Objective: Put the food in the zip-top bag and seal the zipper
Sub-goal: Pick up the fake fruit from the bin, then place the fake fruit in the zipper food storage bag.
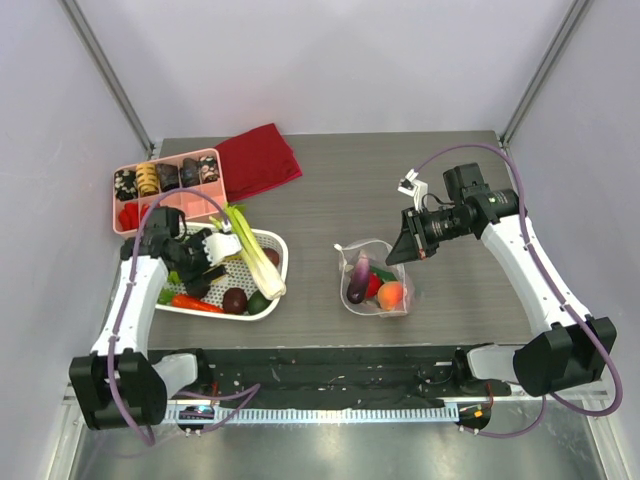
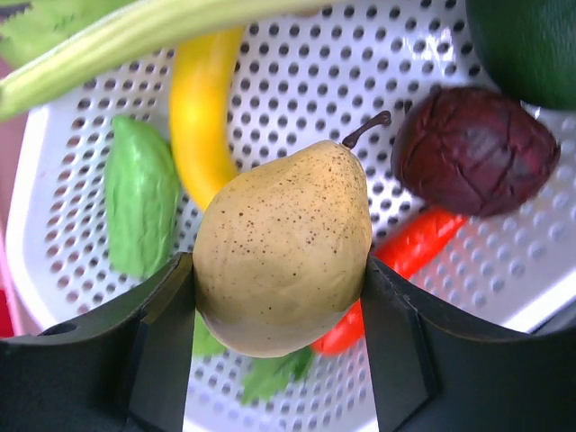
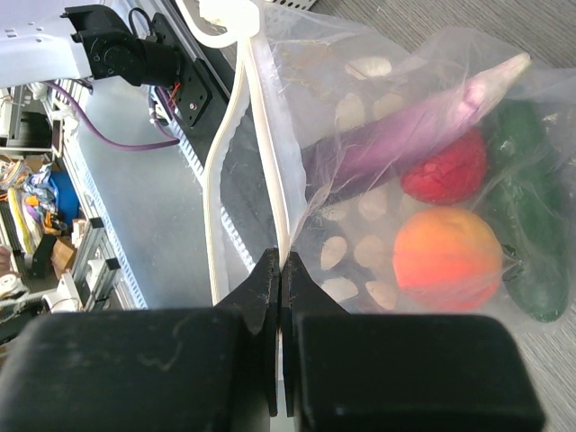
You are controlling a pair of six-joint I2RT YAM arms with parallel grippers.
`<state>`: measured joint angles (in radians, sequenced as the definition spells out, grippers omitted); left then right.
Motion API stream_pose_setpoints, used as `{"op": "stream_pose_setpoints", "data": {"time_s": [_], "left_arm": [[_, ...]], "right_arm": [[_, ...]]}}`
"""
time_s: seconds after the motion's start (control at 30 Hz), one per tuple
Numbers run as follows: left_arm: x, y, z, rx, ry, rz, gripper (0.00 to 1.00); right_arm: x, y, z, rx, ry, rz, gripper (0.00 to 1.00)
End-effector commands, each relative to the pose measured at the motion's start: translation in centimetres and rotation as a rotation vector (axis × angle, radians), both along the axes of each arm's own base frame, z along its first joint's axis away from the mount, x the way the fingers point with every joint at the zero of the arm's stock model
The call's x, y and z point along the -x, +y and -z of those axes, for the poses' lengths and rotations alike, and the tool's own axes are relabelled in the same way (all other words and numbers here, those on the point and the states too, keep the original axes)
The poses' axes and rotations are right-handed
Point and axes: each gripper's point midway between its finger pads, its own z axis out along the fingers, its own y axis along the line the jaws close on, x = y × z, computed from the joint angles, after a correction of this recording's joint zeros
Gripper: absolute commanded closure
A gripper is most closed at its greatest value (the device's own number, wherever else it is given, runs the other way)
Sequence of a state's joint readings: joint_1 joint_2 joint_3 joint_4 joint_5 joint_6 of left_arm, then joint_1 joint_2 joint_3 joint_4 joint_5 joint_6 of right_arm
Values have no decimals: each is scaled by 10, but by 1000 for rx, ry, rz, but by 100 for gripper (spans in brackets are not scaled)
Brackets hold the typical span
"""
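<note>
Left wrist cam: left pincer [image 2: 279, 274] clamped on pear [image 2: 283, 225] between its fingers, over white basket [image 2: 432, 54], which the top cam hides. Right wrist cam: right pincer [image 3: 282, 270] pinched shut on zipper [image 3: 273, 162]; zip-top bag [image 3: 378, 90] just ahead, holding eggplant [image 3: 414, 135], tomato [image 3: 445, 171], peach [image 3: 447, 258], cucumber [image 3: 531, 225]

passable: table [image 1: 320, 200] between basket [image 1: 265, 240] and bag [image 1: 400, 306] | obstacle: celery [image 1: 255, 255] lying over basket

Blurred, cut by top edge: long pale green celery stalk [image 2: 135, 36]. Half hidden behind speckled tan pear [image 2: 283, 247]: orange-red carrot [image 2: 414, 247].
</note>
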<state>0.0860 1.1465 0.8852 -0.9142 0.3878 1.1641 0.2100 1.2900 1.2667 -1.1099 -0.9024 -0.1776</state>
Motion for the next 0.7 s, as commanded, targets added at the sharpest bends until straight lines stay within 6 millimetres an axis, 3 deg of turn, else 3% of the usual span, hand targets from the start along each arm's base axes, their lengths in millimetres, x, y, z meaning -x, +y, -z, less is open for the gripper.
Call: {"op": "stream_pose_setpoints", "data": {"time_s": [0.0,0.03,0.07,0.13,0.17,0.23,0.27,0.3,0.37,0.4,0.43,0.47,0.5,0.53,0.6,0.63,0.67], "left_arm": [[5,18,-35,-111,-45,14,59],[12,13,-41,-85,-18,20,59],[4,7,-66,-53,-60,29,59],[15,-27,-92,118,-31,80,57],[5,-39,-120,171,-87,94,56],[7,-83,-145,295,-69,109,56],[-4,-100,-168,329,-140,137,56],[8,-137,-177,389,-108,194,56],[3,-176,-204,455,-195,275,55],[3,-195,-209,480,-196,304,55],[20,-226,-212,515,-164,373,54],[23,-240,-220,530,-173,395,55],[21,-259,-217,537,-157,426,54],[37,-282,-217,555,-131,489,55],[42,-309,-218,577,-147,539,54],[43,-323,-209,567,-136,557,54],[57,-339,-204,562,-128,607,53]], "right_arm": [[-8,2,-11,-7,-54,-5,99],[-8,2,-11,-6,-54,-5,99],[-9,2,-11,-9,-54,-7,99],[-9,3,-11,-13,-51,-8,99],[-10,4,-11,-15,-46,-8,99],[-13,5,-11,-17,-52,-5,99],[-14,5,-11,-18,-50,-2,99],[-14,5,-11,-18,-52,-2,99],[-16,5,-11,-15,-54,2,99],[-16,5,-12,-13,-56,2,99],[-17,5,-12,-9,-60,3,99],[-17,4,-11,-6,-61,6,99],[-17,4,-12,-6,-64,8,99],[-16,3,-12,-3,-63,9,99],[-15,3,-13,-2,-69,11,99],[-15,3,-14,-4,-65,14,99],[-15,3,-14,-5,-68,13,99]]}}
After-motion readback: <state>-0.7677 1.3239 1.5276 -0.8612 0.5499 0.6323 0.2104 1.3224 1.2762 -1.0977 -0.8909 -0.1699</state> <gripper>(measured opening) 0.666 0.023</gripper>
